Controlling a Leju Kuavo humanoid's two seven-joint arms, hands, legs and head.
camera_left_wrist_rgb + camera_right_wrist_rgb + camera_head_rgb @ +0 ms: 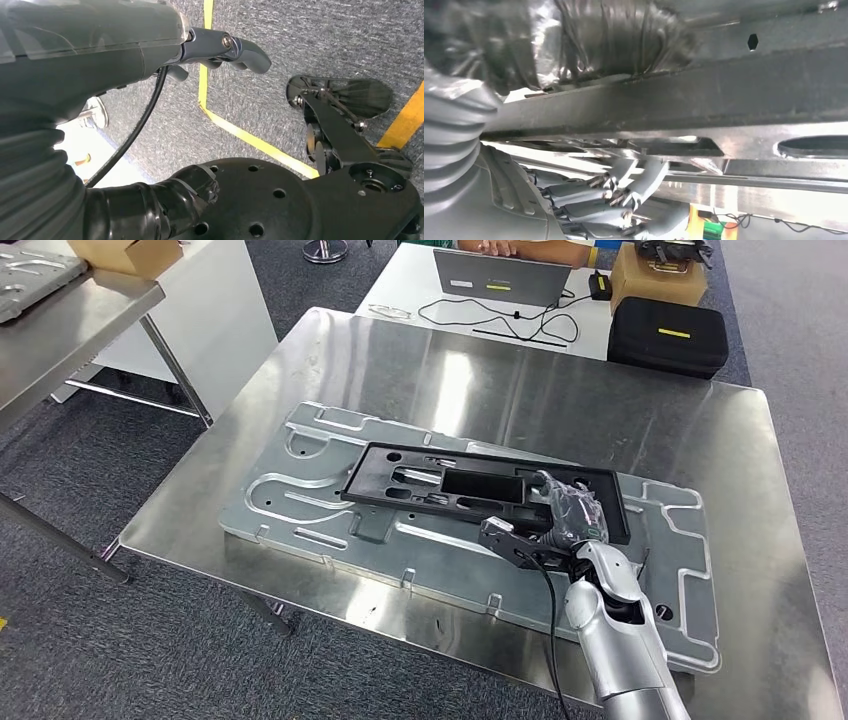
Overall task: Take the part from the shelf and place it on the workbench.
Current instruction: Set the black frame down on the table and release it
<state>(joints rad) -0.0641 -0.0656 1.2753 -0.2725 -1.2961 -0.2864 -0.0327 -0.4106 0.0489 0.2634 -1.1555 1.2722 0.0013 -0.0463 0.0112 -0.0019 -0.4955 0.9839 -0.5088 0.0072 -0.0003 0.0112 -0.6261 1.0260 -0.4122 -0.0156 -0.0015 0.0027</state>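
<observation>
Two parts: a black plastic frame [480, 488] is laid flat on top of a large silver metal plate [330, 530], both resting on the steel tabletop [640, 420].
Part position: the black plastic frame lies across the middle of the metal plate, its long side running from left to right in the head view; it is seen close up as a dark bar [674, 95] in the right wrist view.
Right hand: the right hand [560, 515] is placed over the near right end of the black frame, wrapped in clear film.
Right fingers: the fingers [634, 185] are at the frame's edge; whether the frame is actually gripped cannot be told.
Left hand: the left hand [220, 50] is seen hanging over grey carpet marked with yellow tape lines [250, 140].
Left fingers: nothing is held; the thumb is stretched out, and the other fingers are largely hidden, so their state cannot be told.
Behind the tabletop: a white table carries a grey laptop [500, 275], a black case [668, 335], a cardboard box [655, 275] and a black cable [500, 318].
Far left: a second steel table [70, 330] holds a cardboard box [125, 255] and another metal plate [30, 280].
Person: an arm [530, 248] rests behind the laptop.
</observation>
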